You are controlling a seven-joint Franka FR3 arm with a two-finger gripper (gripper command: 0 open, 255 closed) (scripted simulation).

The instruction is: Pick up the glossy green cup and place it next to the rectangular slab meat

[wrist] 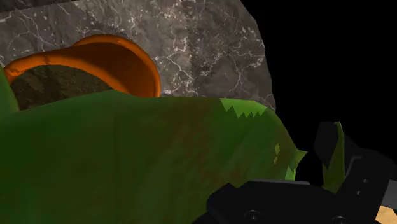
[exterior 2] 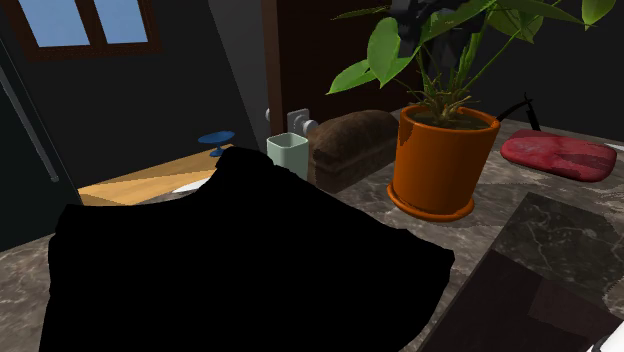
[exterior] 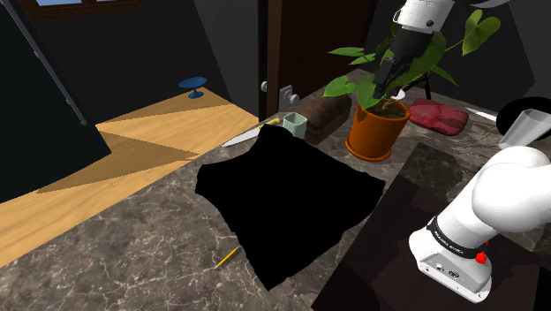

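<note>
Cup [exterior: 295,126]: pale green, upright, mouth up; stands on the bench [exterior: 132,238] near its far edge, just beside the end of the brown loaf [exterior: 325,113] and at the rim of a flat black patch [exterior: 283,203].
Meat [exterior: 437,116]: red slab, lying flat on the bench beyond the plant, well apart from the cup.
Plant [exterior: 378,131]: orange pot with broad leaves, standing between loaf and meat.
Jaws: high among the plant's leaves, above the pot; a leaf [wrist: 140,146] lies across the wrist view, so whether they are released or clenched cannot be told.
Bearing: cup lies lower than the jaws and toward the shoulder view's left, with the loaf in between.
Cup axis: vertical, so a descent from above onto the rim looks suitable.
Step, judged: reach not yet made; cup untouched.
Hazard, judged: leaves and loaf stand close to the path across.
</note>
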